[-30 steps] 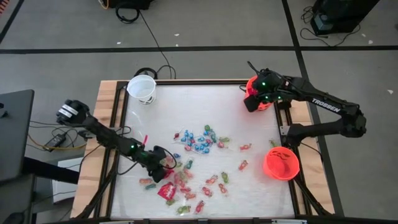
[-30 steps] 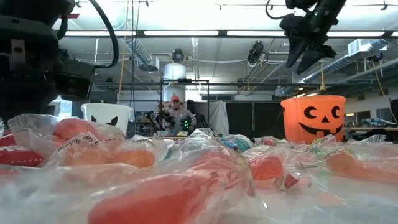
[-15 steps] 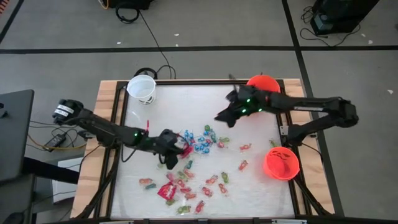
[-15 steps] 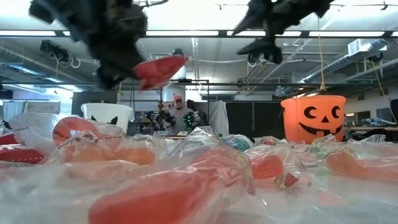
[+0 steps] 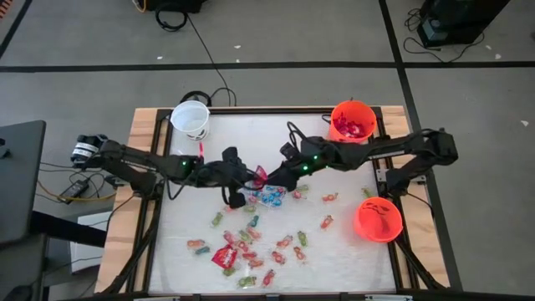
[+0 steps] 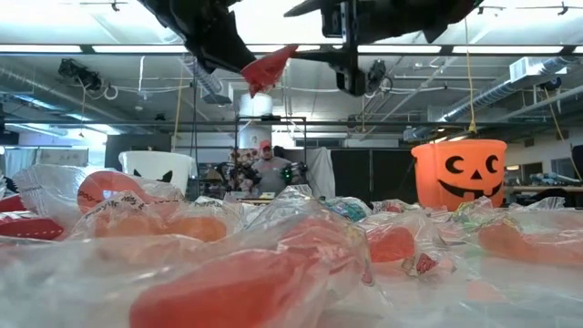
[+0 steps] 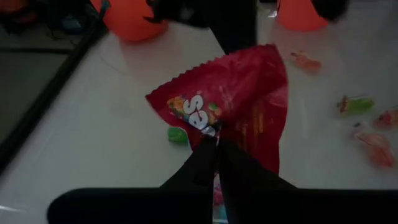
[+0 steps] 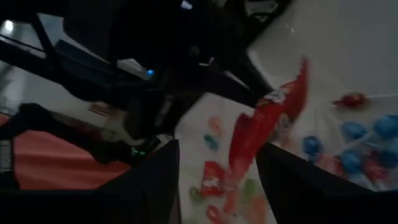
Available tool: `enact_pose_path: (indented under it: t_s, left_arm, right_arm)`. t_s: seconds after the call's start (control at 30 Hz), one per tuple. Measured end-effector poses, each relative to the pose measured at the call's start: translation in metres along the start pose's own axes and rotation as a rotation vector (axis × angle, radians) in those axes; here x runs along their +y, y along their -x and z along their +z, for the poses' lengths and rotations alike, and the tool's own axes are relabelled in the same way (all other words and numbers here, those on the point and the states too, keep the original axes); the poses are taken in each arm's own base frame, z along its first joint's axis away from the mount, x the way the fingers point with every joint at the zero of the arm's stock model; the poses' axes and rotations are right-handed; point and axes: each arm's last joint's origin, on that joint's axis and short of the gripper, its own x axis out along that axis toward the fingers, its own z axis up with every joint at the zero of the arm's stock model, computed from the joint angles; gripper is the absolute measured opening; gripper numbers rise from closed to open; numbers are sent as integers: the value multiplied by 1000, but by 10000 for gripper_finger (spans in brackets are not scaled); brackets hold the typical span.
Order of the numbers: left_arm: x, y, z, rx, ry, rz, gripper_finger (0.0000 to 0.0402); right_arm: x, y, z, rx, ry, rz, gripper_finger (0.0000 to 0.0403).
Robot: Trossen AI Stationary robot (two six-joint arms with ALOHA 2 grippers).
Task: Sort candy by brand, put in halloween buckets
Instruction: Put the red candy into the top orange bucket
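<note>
Your left gripper (image 7: 214,146) is clenched on a red packet (image 7: 239,102), flat with zigzag edges and colourful lettering, held above mid-table (image 5: 351,251) over the blue candies (image 5: 269,197). Your right gripper (image 5: 272,180) faces it, fingers (image 8: 158,180) spread, holding nothing.

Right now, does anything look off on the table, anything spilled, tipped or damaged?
Nothing stands out. The three buckets stand upright: white and two orange. Loose candy lies scattered on the table, unsorted. The left gripper pinches a red packet in mid-air, facing the open right gripper.
</note>
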Motion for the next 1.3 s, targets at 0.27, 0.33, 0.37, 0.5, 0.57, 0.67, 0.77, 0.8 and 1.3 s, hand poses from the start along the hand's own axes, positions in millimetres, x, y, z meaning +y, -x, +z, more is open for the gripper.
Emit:
enact_pose_path:
  t_s: [0.27, 0.33, 0.37, 0.5, 0.57, 0.67, 0.77, 0.8, 1.3]
  left_arm:
    - [3, 2, 9, -32, -12, 9, 17]
    - [3, 2, 9, -34, -11, 7, 17]
    - [2, 2, 9, -33, -4, 3, 17]
    - [0, 2, 9, -25, 131, -48, 32]
    - [-2, 3, 9, -17, 178, -108, 50]
    - [-4, 4, 6, 35, 248, -185, 88]
    - [-4, 8, -2, 123, 302, -188, 128]
    - [-4, 9, -4, 151, 317, -180, 139]
    - [-1, 56, -58, 220, 447, -91, 167]
  right_arm:
    - [-6, -4, -2, -47, -31, -83, 142]
    - [-6, -4, -1, -62, -25, -93, 84]
    - [-6, -3, -1, -67, -14, -98, 50]
    - [-7, -3, 0, -81, 47, -118, 20]
    - [-6, 2, 0, -107, 77, -171, 17]
    - [-4, 19, 5, -188, 108, -301, 16]
    - [-3, 43, 8, -234, 127, -456, 16]
    - [-3, 52, 8, -234, 133, -503, 15]
    - [-22, 195, -4, -222, 53, -1224, 14]
